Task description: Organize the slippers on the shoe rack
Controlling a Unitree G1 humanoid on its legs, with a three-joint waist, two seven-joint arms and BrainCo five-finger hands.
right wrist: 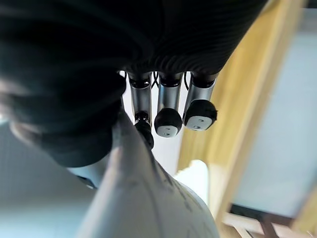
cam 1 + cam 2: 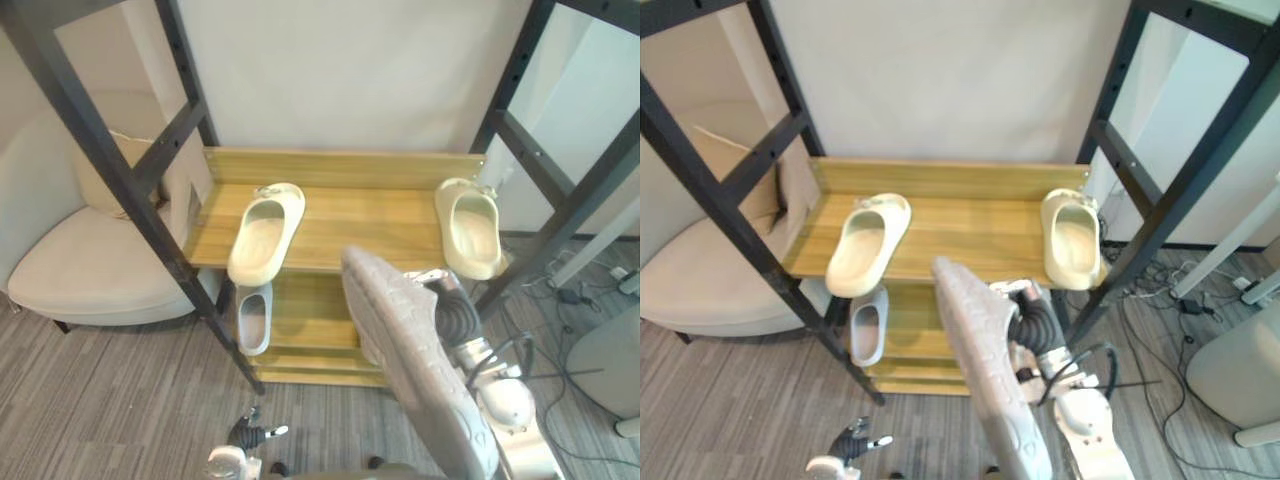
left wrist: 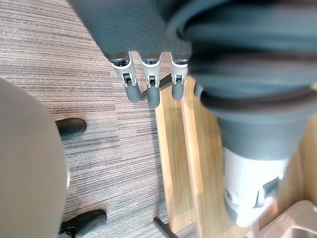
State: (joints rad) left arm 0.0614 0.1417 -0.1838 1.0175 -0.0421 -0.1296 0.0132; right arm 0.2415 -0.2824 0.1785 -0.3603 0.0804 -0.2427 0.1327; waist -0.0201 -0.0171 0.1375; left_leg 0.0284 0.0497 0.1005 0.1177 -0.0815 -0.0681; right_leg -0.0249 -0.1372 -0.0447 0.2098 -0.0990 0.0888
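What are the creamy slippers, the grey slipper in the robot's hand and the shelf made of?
The two cream slippers look like moulded foam or rubber: smooth, matt, one piece, thick rounded edges. The grey slipper held in the right hand looks similar, its sole faintly patterned. The shelf looks like wood or wood-look board: pale yellow with grain streaks.

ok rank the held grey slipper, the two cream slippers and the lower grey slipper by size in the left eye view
1. held grey slipper, though nearest the camera
2. left cream slipper and right cream slipper, alike
3. lower grey slipper, farther, part hidden
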